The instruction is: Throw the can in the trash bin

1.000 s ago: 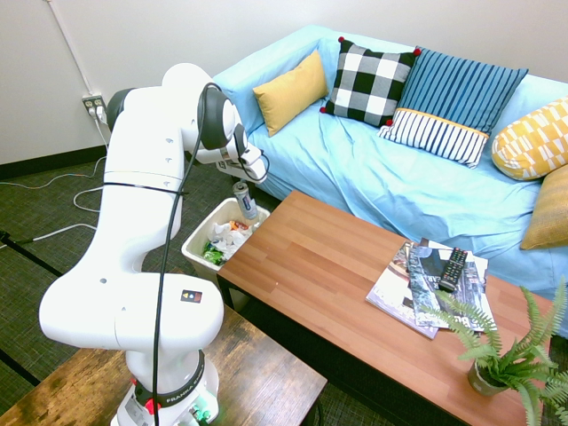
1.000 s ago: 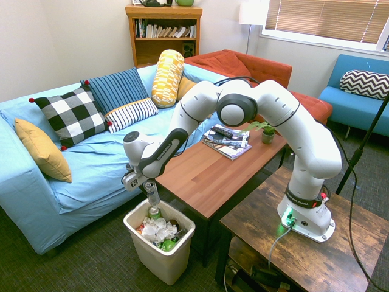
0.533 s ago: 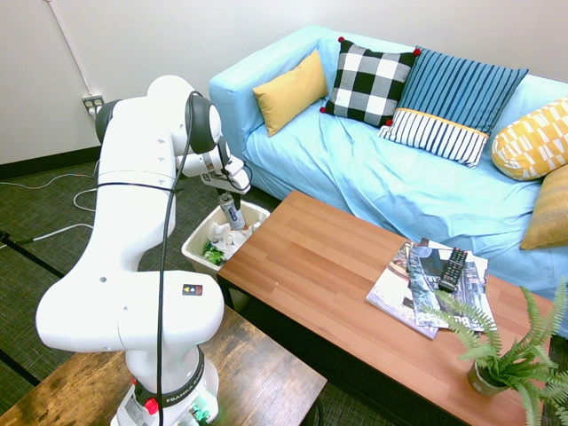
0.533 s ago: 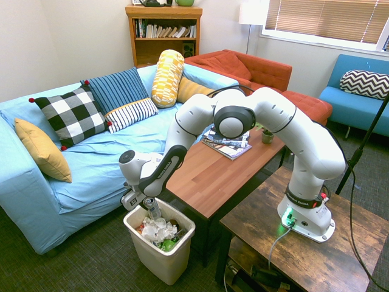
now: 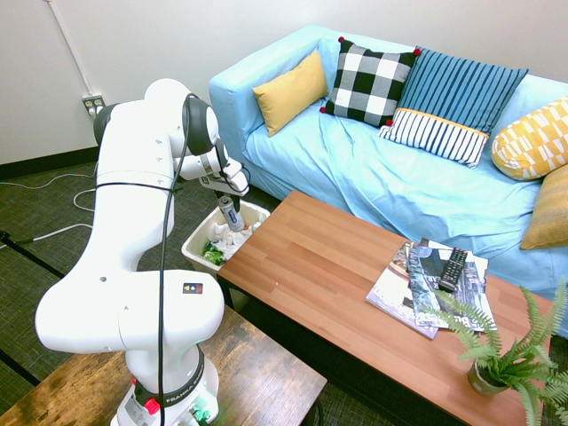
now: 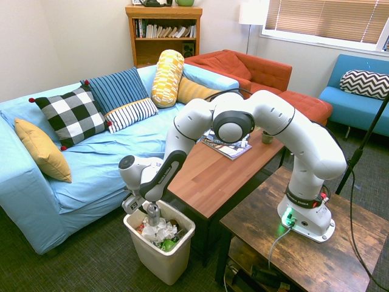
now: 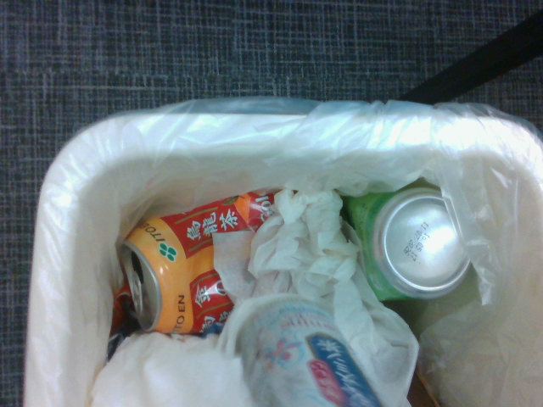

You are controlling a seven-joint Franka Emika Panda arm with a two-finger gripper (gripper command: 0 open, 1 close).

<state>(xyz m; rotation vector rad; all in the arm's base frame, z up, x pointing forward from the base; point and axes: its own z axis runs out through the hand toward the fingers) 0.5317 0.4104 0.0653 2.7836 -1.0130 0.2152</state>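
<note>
Wrist view, can [image 7: 297, 356] above trash bin [image 7: 51, 254], crumpled paper [image 7: 288, 246]

Compared with a second ago, the gripper [image 6: 150, 208] has been lowered from above the trash bin [image 6: 180, 246] to just over its rim, and shifted away from the coffee table. The can [image 6: 153, 214] has been carried down with it: it was held clear above the bin's contents and is now seen with its lower end at or just inside the bin opening, over the crumpled paper [image 6: 159, 230]. Whether the can is touching the paper cannot be determined from these views. Since half a second ago only a slight further descent is noted. The arm's forearm has been brought lower and closer to the base.
</note>
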